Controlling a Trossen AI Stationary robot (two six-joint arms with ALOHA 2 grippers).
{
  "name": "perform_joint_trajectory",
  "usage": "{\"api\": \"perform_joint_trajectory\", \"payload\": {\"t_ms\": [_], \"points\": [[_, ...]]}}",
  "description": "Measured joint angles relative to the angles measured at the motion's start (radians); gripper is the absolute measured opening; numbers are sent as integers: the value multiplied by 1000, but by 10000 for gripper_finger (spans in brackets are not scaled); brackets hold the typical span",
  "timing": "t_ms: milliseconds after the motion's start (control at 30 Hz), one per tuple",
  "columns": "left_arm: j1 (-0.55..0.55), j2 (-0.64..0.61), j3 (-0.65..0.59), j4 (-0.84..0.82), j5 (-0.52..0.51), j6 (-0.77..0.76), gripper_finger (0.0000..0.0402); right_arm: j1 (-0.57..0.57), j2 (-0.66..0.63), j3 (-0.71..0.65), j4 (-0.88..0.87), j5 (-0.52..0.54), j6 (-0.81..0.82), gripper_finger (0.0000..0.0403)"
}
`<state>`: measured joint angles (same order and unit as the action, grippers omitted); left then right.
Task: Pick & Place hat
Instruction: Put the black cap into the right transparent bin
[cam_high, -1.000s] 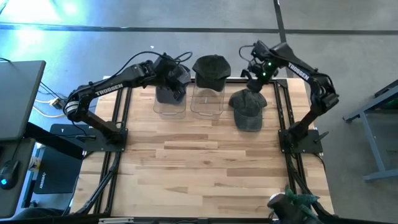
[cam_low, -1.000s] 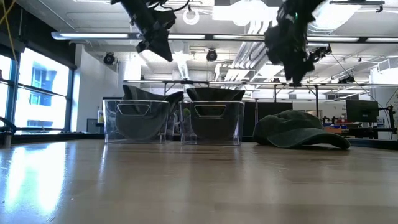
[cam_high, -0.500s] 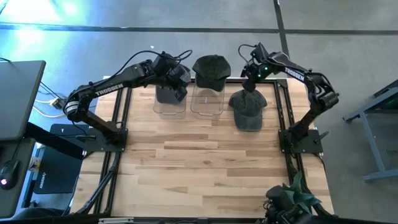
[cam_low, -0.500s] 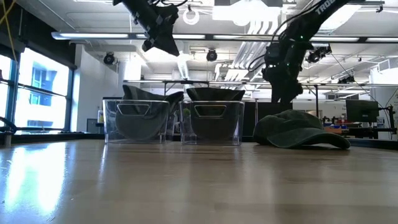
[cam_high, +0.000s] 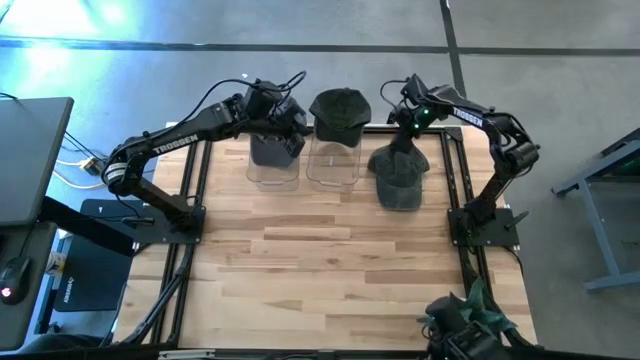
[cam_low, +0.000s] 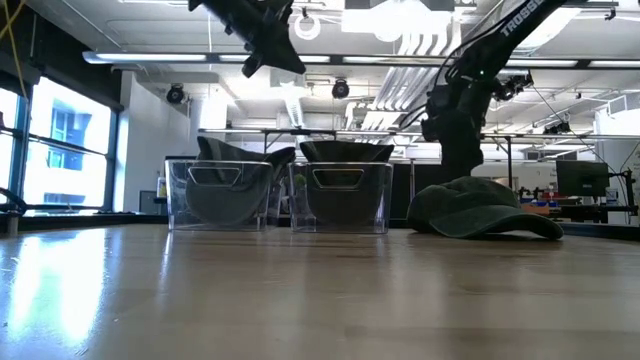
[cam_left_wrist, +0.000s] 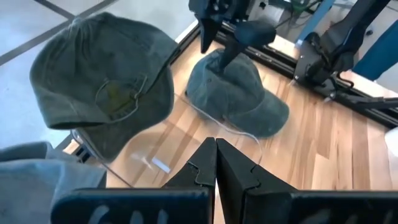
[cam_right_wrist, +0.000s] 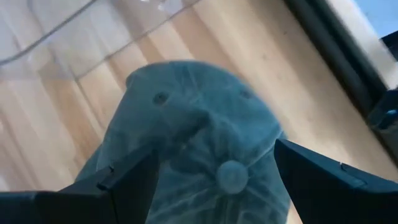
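Observation:
One dark green hat (cam_high: 402, 180) (cam_low: 485, 208) lies on the table at the far right, resting on its brim and lower edge. My right gripper (cam_high: 403, 150) (cam_right_wrist: 214, 152) is open just over its crown, one finger on each side of the top button (cam_right_wrist: 231, 175). A second hat (cam_high: 268, 152) sits inside the left clear bin (cam_low: 225, 200). A third hat (cam_high: 340, 112) (cam_left_wrist: 106, 81) rests on the top of the middle clear bin (cam_high: 332, 168). My left gripper (cam_high: 288, 125) (cam_left_wrist: 216, 149) is shut and empty, high above the left bin. My right gripper comes at the crown of the hat on the table (cam_left_wrist: 239, 93) from above, slanting down. Its open fingers (cam_right_wrist: 134, 177) straddle the crown's top. I cannot tell whether they touch the cloth.
The two clear bins stand side by side at the table's far edge, left of the hat on the table. Black frame rails (cam_high: 460, 160) run along the table's sides. The near half of the wooden table (cam_high: 320, 270) holds nothing but a potted plant at the right corner.
My right gripper has come down toward the hat on the table, from well above it to its crown. My left gripper has tipped up a little above the left bin. The hats have stayed where they were.

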<state>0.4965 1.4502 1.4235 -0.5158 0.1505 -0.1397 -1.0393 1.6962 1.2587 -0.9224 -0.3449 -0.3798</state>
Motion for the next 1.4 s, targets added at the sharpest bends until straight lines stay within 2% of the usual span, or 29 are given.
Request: {"api": "perform_joint_trajectory", "payload": {"t_ms": [400, 567, 667, 800, 1000, 1133, 1400], "points": [[-9, 0, 0, -2, 18, -58, 1, 21, 5, 0, -235, -73, -136, 306], [-20, 0, 0, -8, 37, -59, 1, 85, 5, 0, -387, -163, -153, 306], [-26, 0, 0, -10, 35, -50, 1, 154, 5, 0, -430, -174, -153, 306], [-26, 0, 0, -11, 46, -48, 1, 212, 5, 0, -378, -117, -126, 306], [-26, 0, 0, -19, 49, -41, 1, 222, -18, 0, -377, -69, -62, 307], [-26, 0, 0, -29, 49, -34, 0, 252, -50, 0, -396, 26, -62, 307], [-26, 0, 0, -57, 64, 14, 1, 283, -51, -123, -300, 1, -70, 307]]}}
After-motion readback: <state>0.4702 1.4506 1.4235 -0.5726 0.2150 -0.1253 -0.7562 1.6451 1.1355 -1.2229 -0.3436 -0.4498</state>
